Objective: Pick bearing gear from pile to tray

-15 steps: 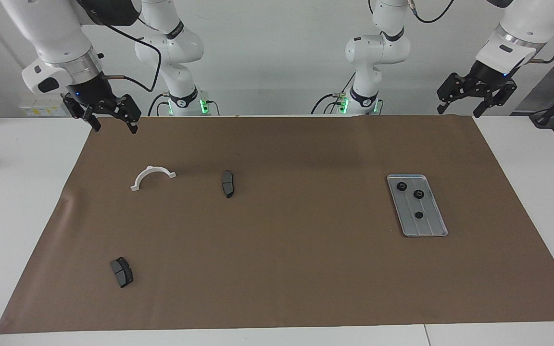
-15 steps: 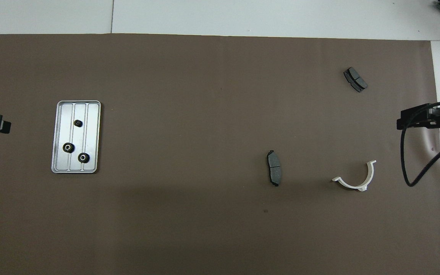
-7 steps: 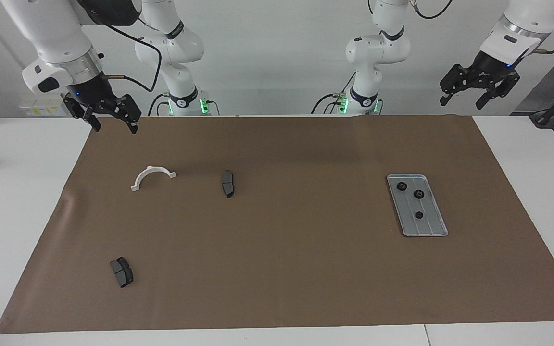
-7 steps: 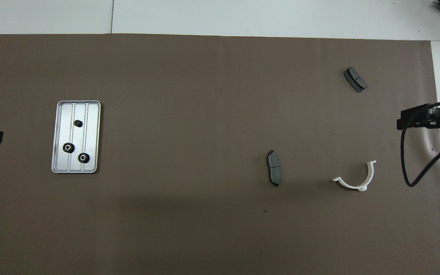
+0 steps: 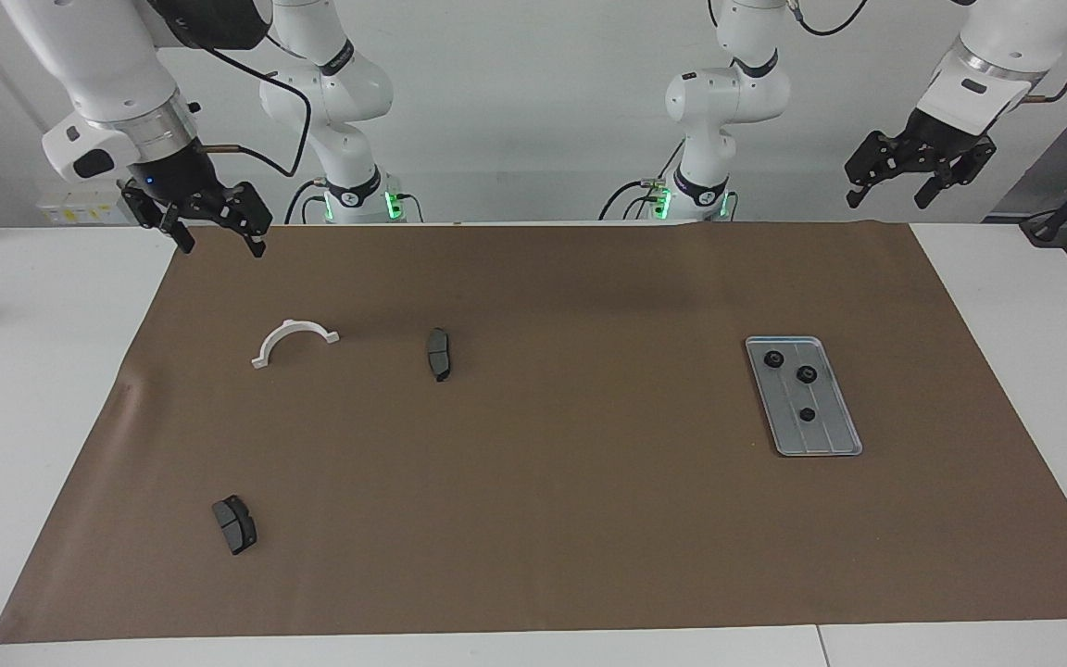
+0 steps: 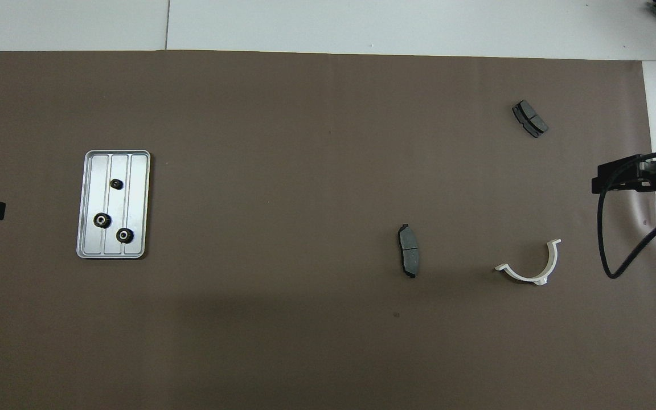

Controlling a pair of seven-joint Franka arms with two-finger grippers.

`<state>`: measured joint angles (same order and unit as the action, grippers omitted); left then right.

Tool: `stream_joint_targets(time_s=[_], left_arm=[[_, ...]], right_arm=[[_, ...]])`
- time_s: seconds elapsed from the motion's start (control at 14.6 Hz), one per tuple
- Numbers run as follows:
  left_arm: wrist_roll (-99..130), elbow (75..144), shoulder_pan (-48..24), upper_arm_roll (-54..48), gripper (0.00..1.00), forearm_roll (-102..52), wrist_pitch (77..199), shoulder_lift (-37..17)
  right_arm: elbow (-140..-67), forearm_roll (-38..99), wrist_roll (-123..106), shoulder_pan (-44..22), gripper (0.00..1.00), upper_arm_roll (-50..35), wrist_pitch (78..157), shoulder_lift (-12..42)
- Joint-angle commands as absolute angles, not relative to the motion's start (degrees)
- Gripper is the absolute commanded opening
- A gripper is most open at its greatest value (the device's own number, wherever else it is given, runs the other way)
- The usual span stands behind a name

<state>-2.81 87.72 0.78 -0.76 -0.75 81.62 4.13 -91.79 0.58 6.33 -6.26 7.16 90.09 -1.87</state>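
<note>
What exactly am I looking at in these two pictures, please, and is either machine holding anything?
Two white robot arms work at a table covered by a brown mat. One picture faces them from across the table; the other looks down from above their end. The left end effector and the right end effector both hang open and empty in the air. On the mat lie a metal tray with three small black gears, a white half-ring bracket and two dark brake pads.
</note>
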Motion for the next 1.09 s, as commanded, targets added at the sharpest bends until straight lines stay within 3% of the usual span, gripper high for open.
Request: stream_joint_targets(time_s=[0.0,1.03], left_arm=[[-1.14,90.97,0.97,-1.41,1.0,0.53,85.59,5.54],[-0.97,91.05,0.35,-1.32,1.0,1.14,82.79,4.66]], right_arm=[[-93.08,1.41,5.01,-6.06,1.0,7.29,90.7,-3.08],[-93.08,1.41,5.01,-6.06,1.0,7.29,90.7,-3.08]])
